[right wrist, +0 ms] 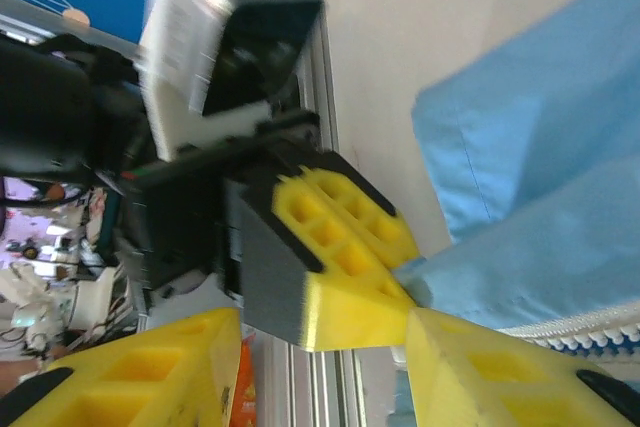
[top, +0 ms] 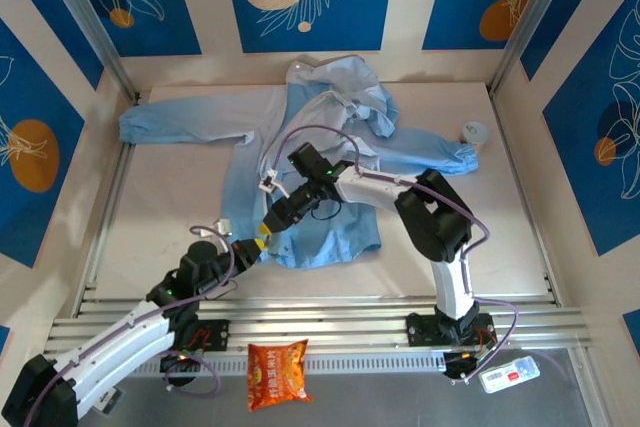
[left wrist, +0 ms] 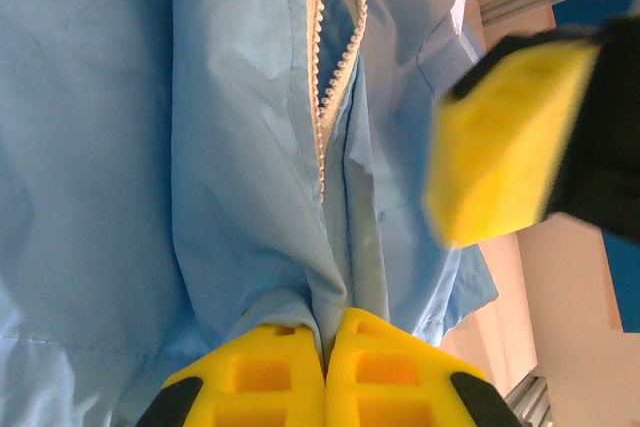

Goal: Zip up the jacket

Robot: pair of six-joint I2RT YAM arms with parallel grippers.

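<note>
The light-blue jacket lies spread on the table, sleeves out to both sides. My left gripper is shut on its bottom hem; in the left wrist view the yellow fingers pinch a fold of fabric just below the whitish zipper. The two rows of teeth lie apart at the top and meet lower down. My right gripper hovers right beside the left one, open. In the right wrist view its fingers stand on either side of the left gripper's tips, with the zipper teeth at the right.
An orange snack bag lies on the near rails between the arm bases. A small white cup stands by the right sleeve's cuff. A white label lies at the front right. Blue patterned walls close in the table.
</note>
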